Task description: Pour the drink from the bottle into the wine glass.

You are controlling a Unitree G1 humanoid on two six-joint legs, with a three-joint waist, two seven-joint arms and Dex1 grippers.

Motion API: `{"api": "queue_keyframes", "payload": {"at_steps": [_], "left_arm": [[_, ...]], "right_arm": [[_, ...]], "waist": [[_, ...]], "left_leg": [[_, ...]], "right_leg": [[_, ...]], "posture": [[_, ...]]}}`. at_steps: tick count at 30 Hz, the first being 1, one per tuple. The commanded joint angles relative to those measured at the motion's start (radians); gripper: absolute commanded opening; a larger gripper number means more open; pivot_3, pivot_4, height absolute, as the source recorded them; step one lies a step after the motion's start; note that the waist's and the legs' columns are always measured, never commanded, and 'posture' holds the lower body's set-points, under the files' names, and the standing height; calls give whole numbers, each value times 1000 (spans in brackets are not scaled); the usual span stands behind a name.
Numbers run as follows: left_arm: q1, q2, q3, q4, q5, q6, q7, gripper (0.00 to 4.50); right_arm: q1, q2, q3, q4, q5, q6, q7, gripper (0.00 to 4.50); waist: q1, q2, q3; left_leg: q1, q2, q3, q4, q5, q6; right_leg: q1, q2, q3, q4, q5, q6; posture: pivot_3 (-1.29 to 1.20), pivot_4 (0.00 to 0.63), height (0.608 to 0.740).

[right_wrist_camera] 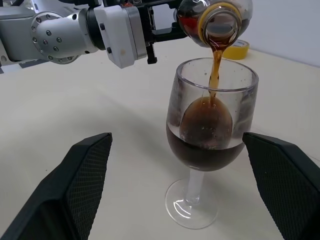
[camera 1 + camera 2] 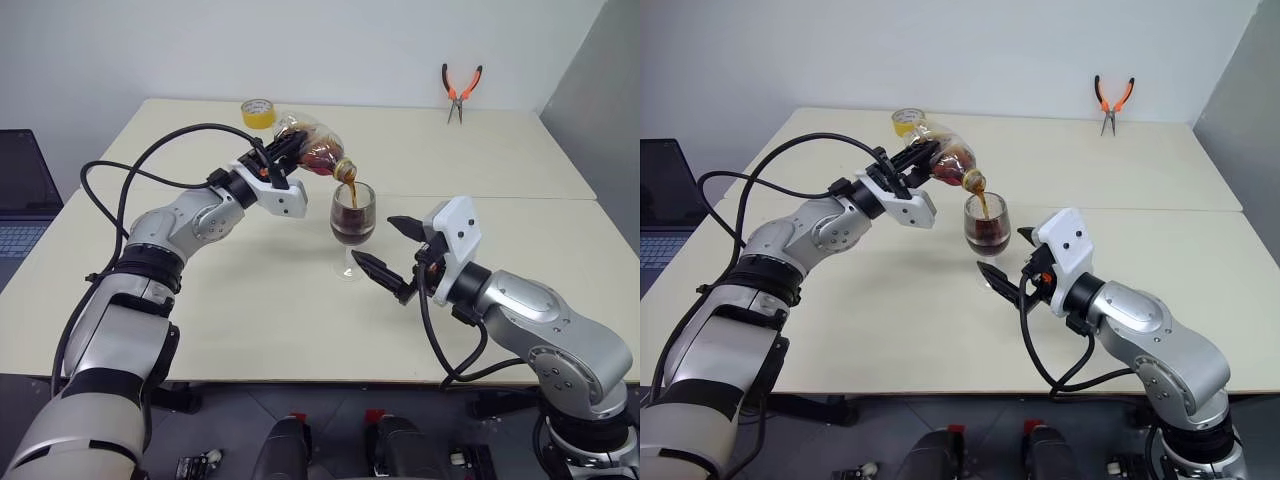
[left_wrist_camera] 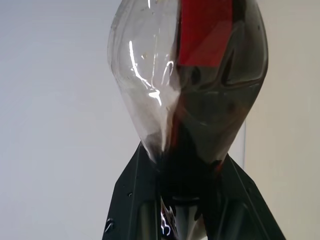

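at frame centre, the left tool (image 2: 283,152) clamped the tilted bottle (image 2: 312,143), drink (image 1: 216,65) streaming into the wine glass (image 2: 353,215); the right tool (image 2: 388,248) gaped empty.

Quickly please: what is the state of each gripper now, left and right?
Left gripper: closed on the bottle, tilted and pouring into the wine glass.
Right gripper: open, holding nothing, beside the glass.

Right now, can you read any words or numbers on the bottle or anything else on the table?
No words or numbers can be read anywhere.
The bottle, held tilted over the wine glass, has a red label, but no print shows on it.
The yellow tape roll and the orange-handled pliers bear no readable text.
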Motion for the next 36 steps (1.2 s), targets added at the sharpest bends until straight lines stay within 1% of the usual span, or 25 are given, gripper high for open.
{"api": "queue_keyframes", "payload": {"at_steps": [1, 9, 19, 29, 33, 36], "left_arm": [[-36, 6, 8, -31, -18, -6, 12, 630], [-23, -1, 15, -27, -44, -16, -13, 630], [37, -15, 52, -88, -164, 12, -109, 630], [121, -54, 118, -171, -312, 110, -220, 630], [231, -116, 209, -287, -508, 277, -331, 629], [316, -159, 275, -391, -615, 430, -379, 616]], "right_arm": [[-2, 2, -1, -36, 1, -12, 2, 4500], [-7, 3, 4, -34, -2, -12, 2, 4500], [-8, 5, 7, -31, -4, -23, 11, 4500], [-3, -2, 16, -28, -23, -54, 34, 4500], [19, -24, 30, -39, -42, -98, 72, 4500], [41, -47, 43, -55, -38, -120, 118, 4500]], "waist": [[0, 0, 0], [0, 0, 0], [-2, 0, 0], [-2, 0, 0], [-4, 0, 0], [-11, 0, 0]], "left_leg": [[0, 0, 0, 0, 0, 0], [0, 0, 0, 0, 0, 0], [0, 0, 0, 0, 0, 0], [0, 0, -1, 0, 0, 0], [0, 0, 0, 0, 0, 0], [0, 0, -1, 0, 0, 0]], "right_leg": [[0, 0, 0, 0, 0, 0], [0, 0, 0, 0, 0, 0], [0, 0, 0, 0, 0, 0], [0, 0, 0, 0, 0, 0], [0, 0, 0, 0, 0, -1], [0, 0, 1, 0, 0, -1]], "posture": [[0, 150, 740], [0, 150, 740], [0, 150, 740], [0, 150, 740], [0, 150, 740], [0, 150, 740]]}}
